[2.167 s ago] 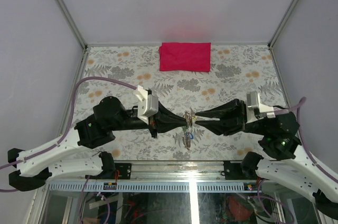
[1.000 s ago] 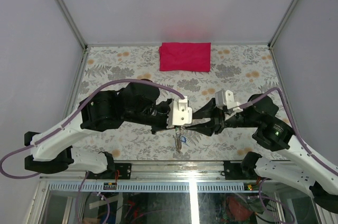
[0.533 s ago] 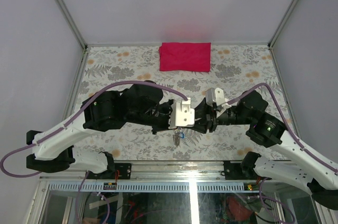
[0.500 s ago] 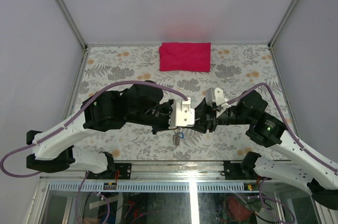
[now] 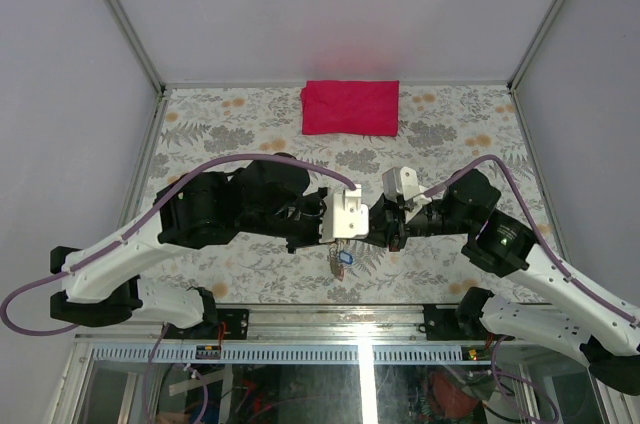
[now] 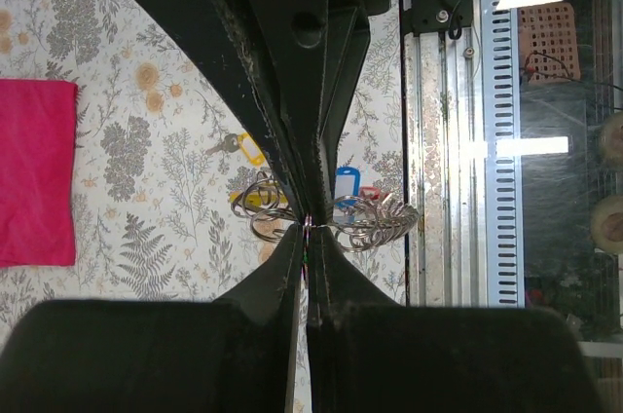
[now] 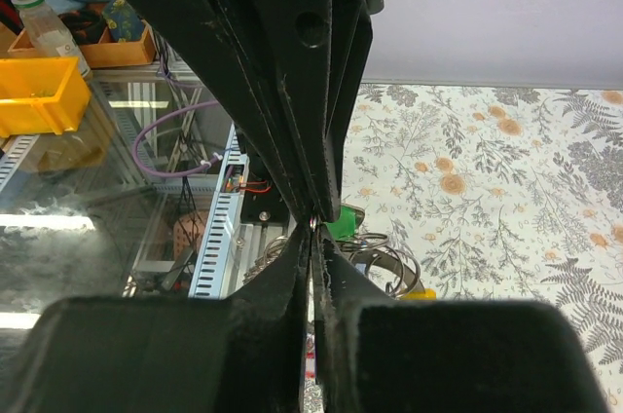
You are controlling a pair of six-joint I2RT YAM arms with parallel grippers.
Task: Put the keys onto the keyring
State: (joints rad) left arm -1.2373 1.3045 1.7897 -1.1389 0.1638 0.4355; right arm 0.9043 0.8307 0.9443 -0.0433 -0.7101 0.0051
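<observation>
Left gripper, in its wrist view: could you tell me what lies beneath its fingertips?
Beneath, silvery rings fan out both sides, with a blue tag and a yellow-tagged key. The shut fingers hide the bunch's middle.

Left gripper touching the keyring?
Touching. Left wrist view: the left gripper is shut, pinching the keyring wire at its tips with no gap. Loops stick out on either side.

Table [image 5: 220,124] seems open beside red cloth [image 5: 350,107]; arms [image 5: 250,209] crowd the middle.
</observation>
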